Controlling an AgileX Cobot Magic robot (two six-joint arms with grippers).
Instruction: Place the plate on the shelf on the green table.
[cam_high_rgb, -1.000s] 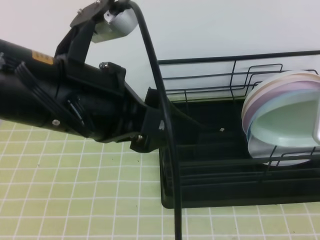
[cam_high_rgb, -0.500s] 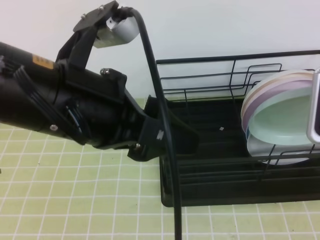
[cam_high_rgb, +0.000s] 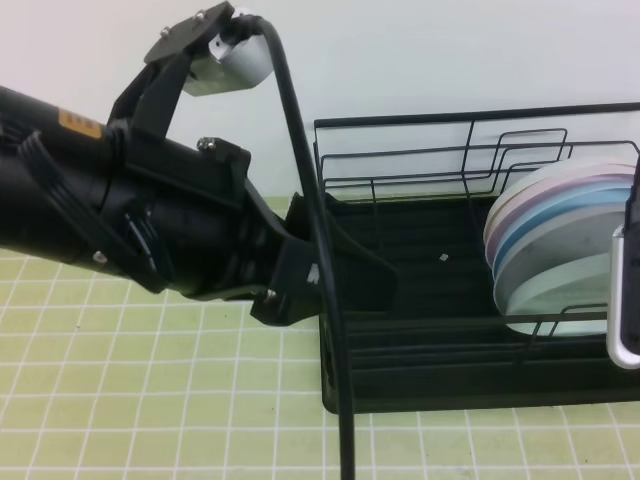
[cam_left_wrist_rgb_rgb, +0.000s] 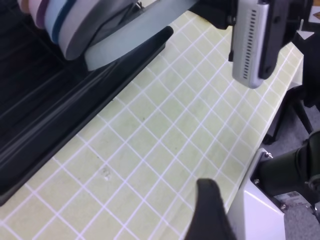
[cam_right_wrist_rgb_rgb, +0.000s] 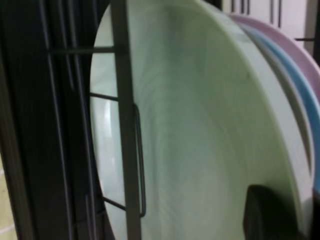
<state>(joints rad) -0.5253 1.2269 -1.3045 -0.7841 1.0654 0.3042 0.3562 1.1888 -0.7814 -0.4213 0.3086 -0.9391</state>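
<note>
The pale mint plate (cam_high_rgb: 560, 290) stands nearly upright at the front of a stack in the black wire shelf (cam_high_rgb: 420, 385), on the green tiled table (cam_high_rgb: 150, 400). It fills the right wrist view (cam_right_wrist_rgb_rgb: 200, 125) behind a rack wire. My right gripper (cam_high_rgb: 630, 275) is at the plate's right edge. One black finger (cam_right_wrist_rgb_rgb: 270, 210) lies on the plate's face near the rim and the other is hidden, so it looks shut on the plate. My left gripper (cam_high_rgb: 365, 280) hovers over the shelf's left end. Only one fingertip (cam_left_wrist_rgb_rgb: 210, 205) shows.
Behind the mint plate stand a blue plate (cam_high_rgb: 545, 228) and a pale purple plate (cam_high_rgb: 515, 205). A black cable (cam_high_rgb: 320, 250) hangs down in front of the shelf's left end. The table's edge and the robot's base (cam_left_wrist_rgb_rgb: 285, 175) show in the left wrist view.
The mint plate has swung from tilted, face up, to nearly upright against the stack. My right gripper has come down and left with it. The left arm has barely shifted.
</note>
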